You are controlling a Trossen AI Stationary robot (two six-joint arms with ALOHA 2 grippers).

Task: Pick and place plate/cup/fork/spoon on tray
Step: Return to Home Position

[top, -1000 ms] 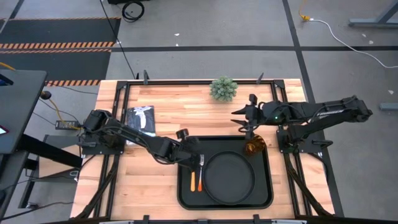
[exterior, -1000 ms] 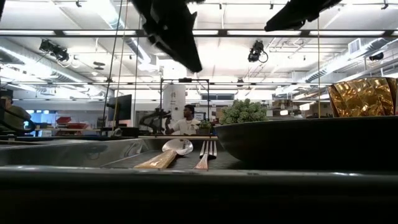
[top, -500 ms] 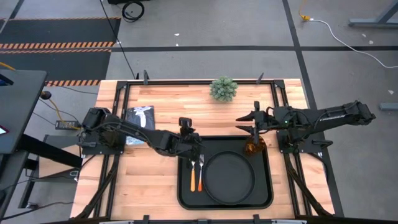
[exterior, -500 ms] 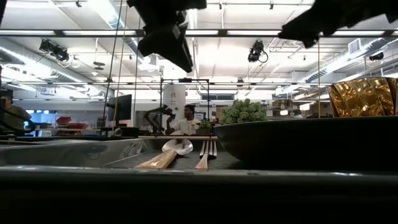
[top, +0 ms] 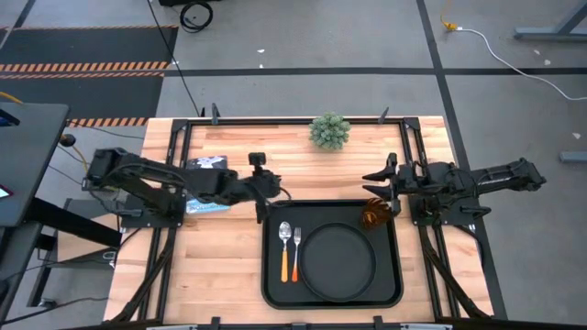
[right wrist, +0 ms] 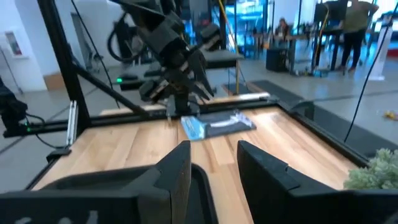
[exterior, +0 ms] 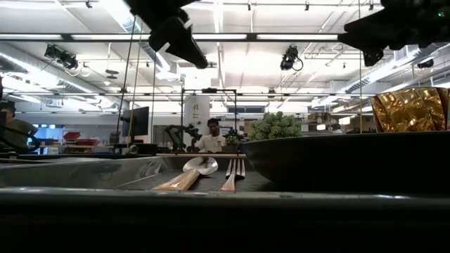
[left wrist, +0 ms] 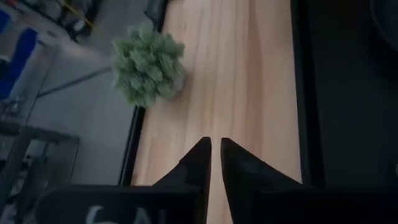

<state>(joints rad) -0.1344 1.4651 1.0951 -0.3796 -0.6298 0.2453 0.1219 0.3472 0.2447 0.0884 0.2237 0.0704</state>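
The spoon (top: 284,249) lies parallel to the fork (top: 297,240), bowl toward the plant (top: 329,130).

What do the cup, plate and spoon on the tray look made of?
Cup: translucent amber, faceted glints; plastic or glass. Plate: matte black, no glare; perhaps melamine or ceramic. Spoon: bright silver bowl, likely metal; opaque orange handle, plastic or wood.

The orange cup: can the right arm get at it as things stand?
Probably yes: the right tool hangs open beside the cup in a corner of the tray; nothing stands between them.
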